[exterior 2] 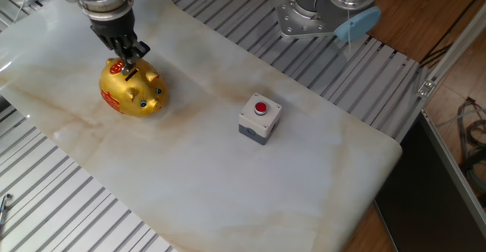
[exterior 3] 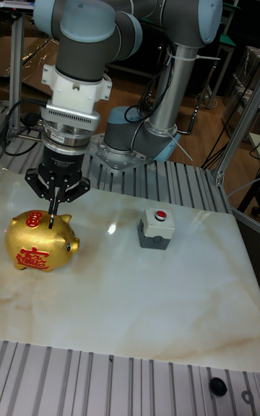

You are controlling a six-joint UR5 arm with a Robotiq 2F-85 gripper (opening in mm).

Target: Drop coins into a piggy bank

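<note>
Piggy bank (exterior 2: 131, 89): glossy gold, rounded, upper left.
Gripper (exterior 2: 130, 57): black fingers pressed together above slot; coin apparently hidden.

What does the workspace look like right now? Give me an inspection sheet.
Surface: pale marble-look sheet over a slatted metal table.
Job's things: gold pig upright at the sheet's far left; no coin can be made out.
Clutter: grey button box mid-sheet, apart from the pig.
Gripper: gripper directly over the pig's top slot, fingertips together at it; whether it holds anything is unclear.
Cables: black cables behind the arm's base.
Surroundings: small black disc on the front slats.
</note>
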